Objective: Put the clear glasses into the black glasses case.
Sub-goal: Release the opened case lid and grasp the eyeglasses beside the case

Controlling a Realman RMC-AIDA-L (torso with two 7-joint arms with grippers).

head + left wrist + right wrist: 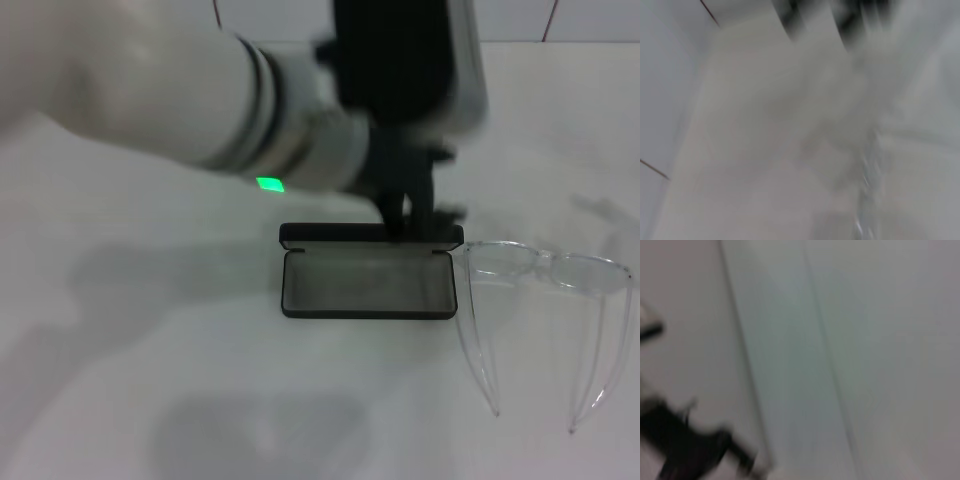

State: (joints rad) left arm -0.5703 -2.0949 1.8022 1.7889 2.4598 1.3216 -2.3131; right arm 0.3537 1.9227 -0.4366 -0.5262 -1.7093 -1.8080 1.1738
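Note:
The black glasses case (366,283) lies open in the middle of the table, its grey lining facing up and its lid (370,235) along the far edge. The clear glasses (545,268) rest on the table just to the right of the case, temple arms unfolded and pointing toward me. My left arm reaches across from the left, and its gripper (412,212) hangs well above the case's lid, toward its right end. It does not touch the lid. The left wrist view is a motion smear. The right gripper is out of view.
White tabletop (150,380) all round, with a tiled wall edge at the back. A green light (269,184) glows on the left wrist. A dark blurred shape (685,447) shows in the right wrist view.

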